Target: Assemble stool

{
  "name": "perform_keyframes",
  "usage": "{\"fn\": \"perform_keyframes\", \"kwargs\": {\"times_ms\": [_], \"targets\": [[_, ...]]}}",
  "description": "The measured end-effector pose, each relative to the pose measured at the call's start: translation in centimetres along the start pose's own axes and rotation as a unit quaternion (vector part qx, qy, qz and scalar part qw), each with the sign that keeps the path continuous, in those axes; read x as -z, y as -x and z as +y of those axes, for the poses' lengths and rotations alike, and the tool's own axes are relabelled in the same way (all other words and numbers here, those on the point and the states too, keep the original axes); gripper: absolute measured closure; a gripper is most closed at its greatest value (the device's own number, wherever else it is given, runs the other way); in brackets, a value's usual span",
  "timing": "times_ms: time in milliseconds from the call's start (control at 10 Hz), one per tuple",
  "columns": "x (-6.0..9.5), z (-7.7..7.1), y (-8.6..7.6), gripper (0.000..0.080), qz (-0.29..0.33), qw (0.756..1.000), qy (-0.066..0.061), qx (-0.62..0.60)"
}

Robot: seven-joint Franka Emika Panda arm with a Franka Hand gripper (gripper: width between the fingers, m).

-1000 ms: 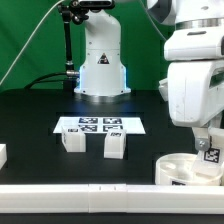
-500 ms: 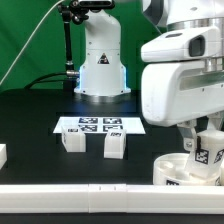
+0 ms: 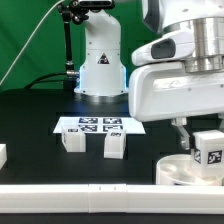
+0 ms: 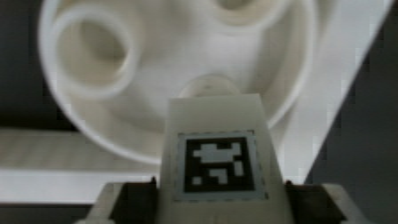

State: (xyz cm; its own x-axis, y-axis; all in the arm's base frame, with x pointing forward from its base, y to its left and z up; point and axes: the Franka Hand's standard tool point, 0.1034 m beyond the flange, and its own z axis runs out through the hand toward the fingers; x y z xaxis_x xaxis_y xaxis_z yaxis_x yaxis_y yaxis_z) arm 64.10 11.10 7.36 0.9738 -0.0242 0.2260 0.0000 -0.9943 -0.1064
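Table: black surface (image 3: 40, 120).
Marker board (image 3: 100, 125): flat at mid-table.
Near legs: one tagged leg (image 3: 72, 141) and a second leg (image 3: 115, 146), just before the marker board, apart.
Edge block (image 3: 2, 155): white, at the exterior view's left, cropped.
Seat (image 3: 180, 172): white disc, the exterior view's right front.

Counter (image 3: 30, 125) is lying mostly free at the exterior view's left. One loose leg (image 3: 72, 139) and a second loose leg (image 3: 115, 144) are lying mid-counter before the marker board (image 3: 100, 125), blocking low passes. Tool (image 3: 205, 138) gripping held leg (image 3: 209, 153) is crowding space over seat (image 3: 178, 172).
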Motion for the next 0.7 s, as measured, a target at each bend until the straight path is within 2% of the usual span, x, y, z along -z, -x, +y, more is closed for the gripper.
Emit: {"fn": "perform_keyframes", "kwargs": {"times_ms": [400, 700], "targets": [[0.00, -0.01, 0.00, 0.0459, 0.000, 0.994, -0.003, -0.111], [0.01, 0.13, -0.02, 0.0459, -0.001, 0.977, -0.006, -0.215]]}}
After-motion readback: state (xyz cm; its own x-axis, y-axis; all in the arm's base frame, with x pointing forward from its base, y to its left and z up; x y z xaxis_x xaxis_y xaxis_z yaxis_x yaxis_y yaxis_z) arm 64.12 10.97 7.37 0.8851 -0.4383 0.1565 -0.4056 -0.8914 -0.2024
